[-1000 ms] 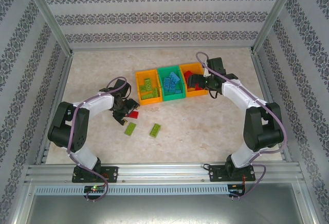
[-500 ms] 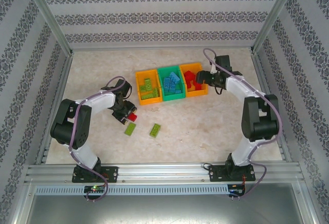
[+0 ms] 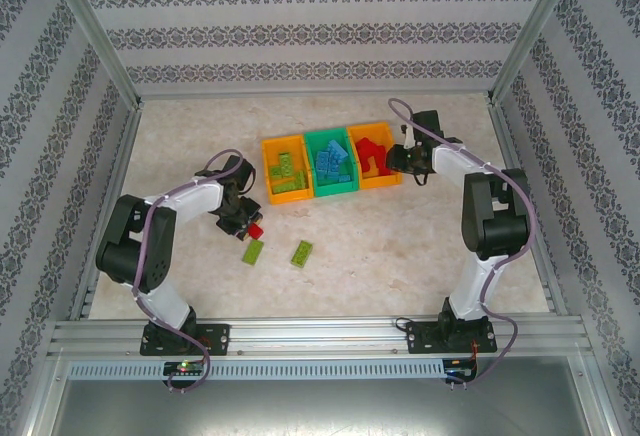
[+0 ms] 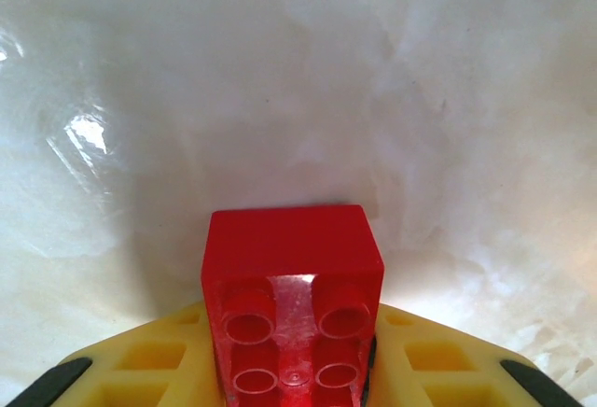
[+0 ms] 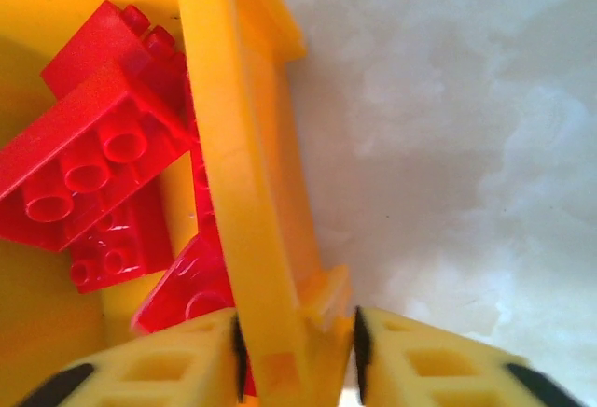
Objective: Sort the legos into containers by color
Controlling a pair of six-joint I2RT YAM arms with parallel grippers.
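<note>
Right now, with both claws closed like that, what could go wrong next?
1. The right claw is clamped on the wall of the orange bin; any pull could tip it and spill the sorted red bricks inside.
2. The left claw pinches the red brick only at one end, so it may twist or slip in transit.
3. The two green bricks lying near the left arm could get knocked.

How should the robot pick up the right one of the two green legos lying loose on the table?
Come straight down from above and pinch the lime green brick across its narrow width, on its two long sides. It lies flat on the table, turned slantwise, so the grip must turn to match. The other green brick lies apart on its left.
</note>
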